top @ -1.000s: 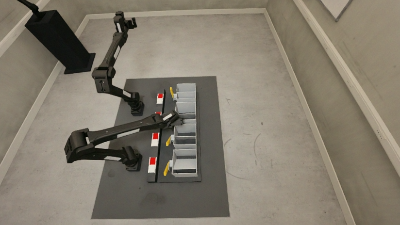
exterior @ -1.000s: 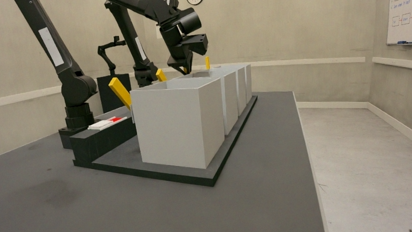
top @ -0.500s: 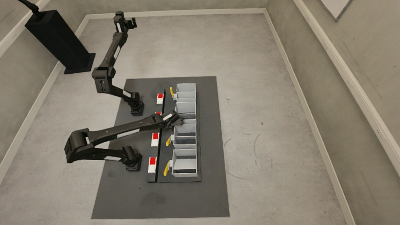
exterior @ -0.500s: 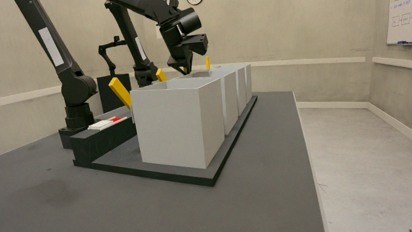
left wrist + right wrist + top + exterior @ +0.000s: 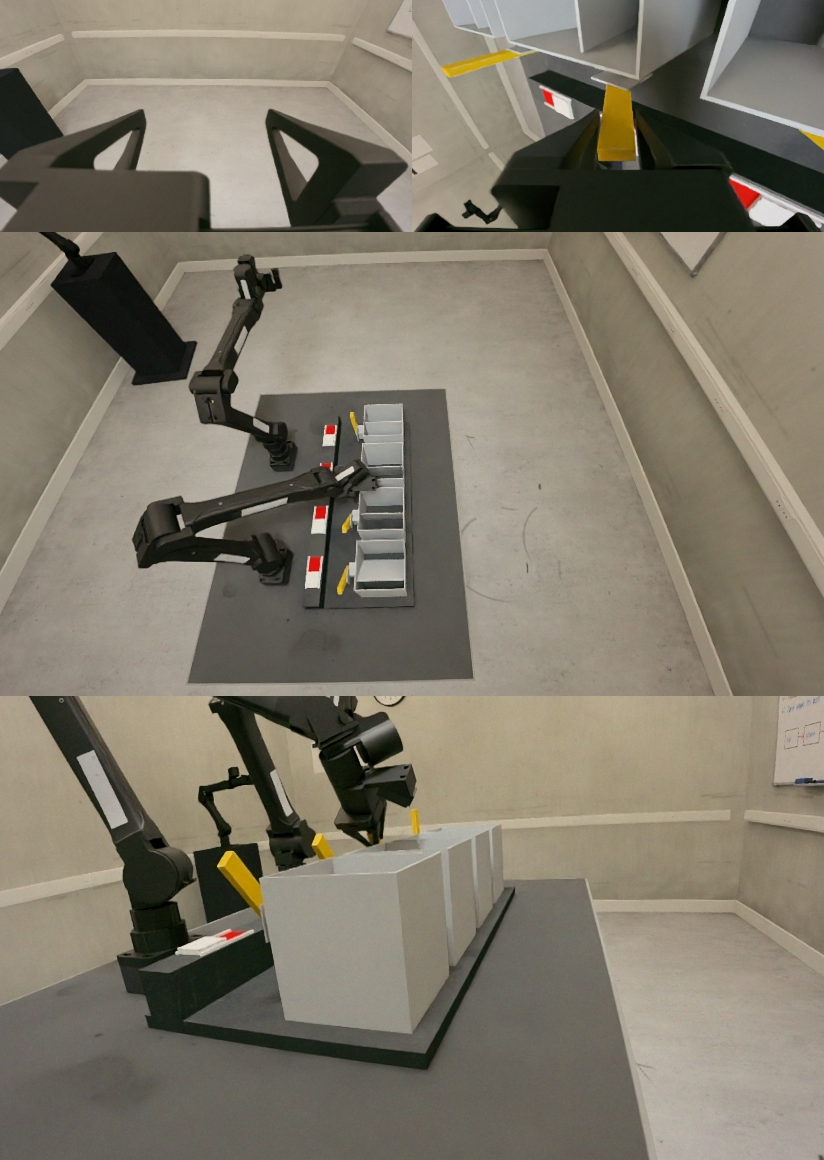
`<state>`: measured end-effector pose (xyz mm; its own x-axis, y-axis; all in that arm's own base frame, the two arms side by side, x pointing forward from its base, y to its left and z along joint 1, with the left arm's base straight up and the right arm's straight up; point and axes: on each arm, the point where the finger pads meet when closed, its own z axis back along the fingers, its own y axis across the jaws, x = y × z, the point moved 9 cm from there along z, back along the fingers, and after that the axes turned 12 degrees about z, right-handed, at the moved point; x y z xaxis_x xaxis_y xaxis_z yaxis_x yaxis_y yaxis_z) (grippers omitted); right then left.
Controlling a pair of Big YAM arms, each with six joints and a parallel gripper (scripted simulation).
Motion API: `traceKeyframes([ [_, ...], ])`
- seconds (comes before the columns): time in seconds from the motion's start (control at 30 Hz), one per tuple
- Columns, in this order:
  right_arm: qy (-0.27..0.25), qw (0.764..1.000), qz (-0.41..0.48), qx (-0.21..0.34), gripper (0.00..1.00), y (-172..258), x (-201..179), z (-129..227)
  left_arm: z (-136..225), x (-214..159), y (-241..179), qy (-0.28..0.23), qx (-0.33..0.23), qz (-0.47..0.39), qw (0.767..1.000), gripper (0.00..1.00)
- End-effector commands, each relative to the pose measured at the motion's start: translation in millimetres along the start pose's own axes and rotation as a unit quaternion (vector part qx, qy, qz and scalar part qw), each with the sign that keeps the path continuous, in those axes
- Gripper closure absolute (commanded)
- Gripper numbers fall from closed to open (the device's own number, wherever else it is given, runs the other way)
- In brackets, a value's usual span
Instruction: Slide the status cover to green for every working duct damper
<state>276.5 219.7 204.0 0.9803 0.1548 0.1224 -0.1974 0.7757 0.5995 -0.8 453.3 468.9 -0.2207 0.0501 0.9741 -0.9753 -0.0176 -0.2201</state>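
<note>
While the left gripper point(image 5: 279, 279) point(image 5: 205, 115) hangs spread wide, well apart from the slider rail point(image 5: 314, 544) point(image 5: 201, 987) point(image 5: 702, 127), the right gripper point(image 5: 373, 483) point(image 5: 372, 841) point(image 5: 617, 115) is at work beyond it, fingers slightly parted around the yellow lever point(image 5: 616, 120) of the second damper from the left arm's end, not clamped on it! All four dampers point(image 5: 380, 570) point(image 5: 345, 949) point(image 5: 612, 45) stand in line behind the rail, and the status sliders point(image 5: 313, 573) point(image 5: 213, 942) point(image 5: 557, 102) along its top show red, the second partly hidden by the right arm point(image 5: 247, 505) point(image 5: 299, 716).
</note>
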Motion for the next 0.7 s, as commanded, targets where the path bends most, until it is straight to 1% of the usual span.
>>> traceKeyframes([
  [0.0, -0.014, 1.0, 0.012, 0.009, 0.68, 8, 8, 5, 0, 32, -4, -0.026, -0.004, -0.006, 1.0, 0.0],
  [0.03, -0.014, 1.0, 0.012, 0.009, 0.68, 8, 8, 5, 0, 32, -4, -0.026, -0.004, -0.006, 1.0, 0.0],
  [0.07, -0.014, 1.0, 0.012, 0.009, 0.64, 8, 8, 5, 0, 32, -4, -0.026, -0.004, -0.006, 1.0, 0.0],
  [0.47, -0.014, 1.0, 0.012, 0.009, 0.64, 8, 8, 6, 0, 32, -4, -0.026, -0.004, -0.006, 1.0, 0.0],
  [0.57, -0.019, 1.0, 0.014, 0.01, 0.64, 10, 10, 15, 0, 32, -4, -0.026, -0.004, -0.006, 1.0, 0.0],
  [0.67, -0.032, 0.999, 0.022, 0.016, 0.64, 20, 20, 28, 0, 32, -4, -0.026, -0.004, -0.006, 1.0, 0.0],
])
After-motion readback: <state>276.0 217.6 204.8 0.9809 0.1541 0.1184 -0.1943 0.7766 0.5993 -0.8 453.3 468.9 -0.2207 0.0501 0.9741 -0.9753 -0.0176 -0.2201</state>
